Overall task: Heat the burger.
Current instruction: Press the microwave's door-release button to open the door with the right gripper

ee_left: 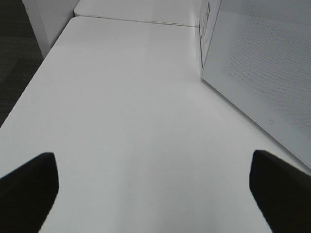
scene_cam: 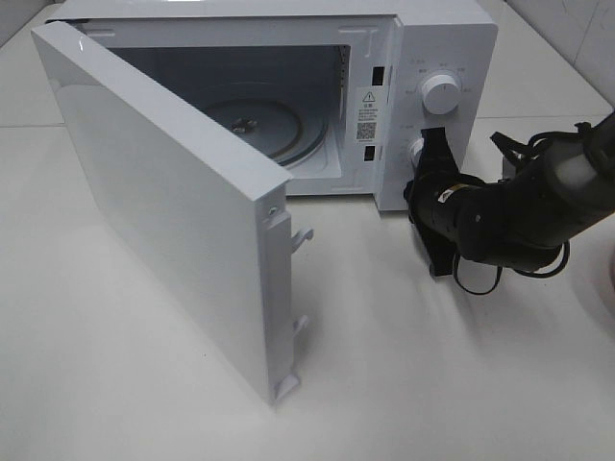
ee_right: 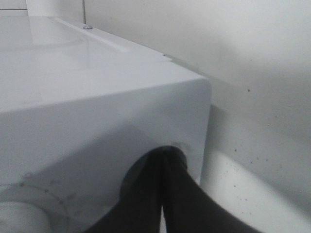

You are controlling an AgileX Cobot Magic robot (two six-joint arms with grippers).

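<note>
Two pincers show, and neither holds anything. The right pincer point(scene_cam: 421, 154) has its jaws pressed together with nothing between them, tips against the lower knob point(scene_cam: 414, 148) on the microwave point(scene_cam: 452, 38), just under the upper dial point(scene_cam: 441, 93); its wrist view shows the dark fingers point(ee_right: 146, 204) shut against the front panel's corner. The left pincer point(ee_left: 154, 189) stands spread wide over bare table point(ee_left: 126, 97), with the outer face of the swung-out door point(ee_left: 262, 63) just off to one side of it. From the right pincer, the open cooking space lies past the panel toward the left arm's side, and the glass turntable point(scene_cam: 259, 120) in it carries nothing. The burger is in none of the views, so which way it lies from either pincer cannot be told. A pinkish sliver point(scene_cam: 610, 288) at the picture's edge, on the near side of the right arm and away from the microwave, may be a plate, but that is a guess. If the burger sits out there, the right arm is likely the nearer one, and it would have to leave the knob and turn away from the microwave. Being round, the burger should set no particular line for the jaws.
</note>
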